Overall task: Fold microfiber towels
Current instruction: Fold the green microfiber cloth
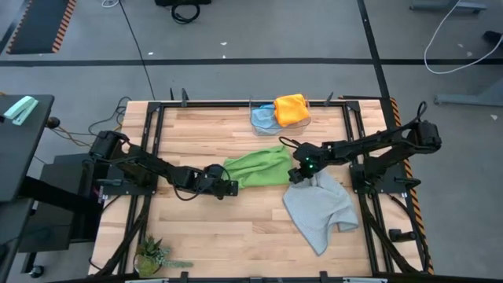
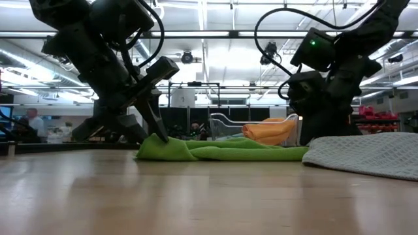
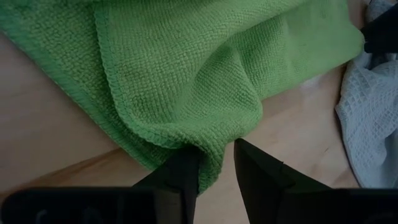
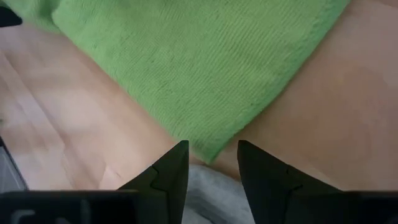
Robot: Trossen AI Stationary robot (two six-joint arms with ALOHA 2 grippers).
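Note:
A bright green towel [image 1: 257,167] lies crumpled on the middle of the wooden table, one layer lapping over another [image 3: 186,68]. My left gripper [image 1: 233,187] is part open around its left near corner. My right gripper [image 1: 296,176] stands open at the towel's right near corner [image 4: 214,149], one finger on either side of the tip, just above the light grey towel [image 1: 318,208] that lies spread on the table. A yellow-orange towel [image 1: 291,108] and a light blue towel [image 1: 264,118] sit in a clear bin at the far edge. My left gripper has a bunched fold at the green towel's left near corner [image 3: 214,158] between its two parted fingers, not yet pinched, several layers together. The fingers slant down from the table's left [image 2: 157,127]. The corner puckers into a ridge toward the fingers; the rest of the towel lies slack on the table.
The clear bin [image 1: 255,106] stands at the far middle edge. A small potted plant [image 1: 151,255] sits at the near left corner. Bare wood shows near the front middle [image 1: 236,236]. The black table frame [image 1: 369,220] runs along both sides.

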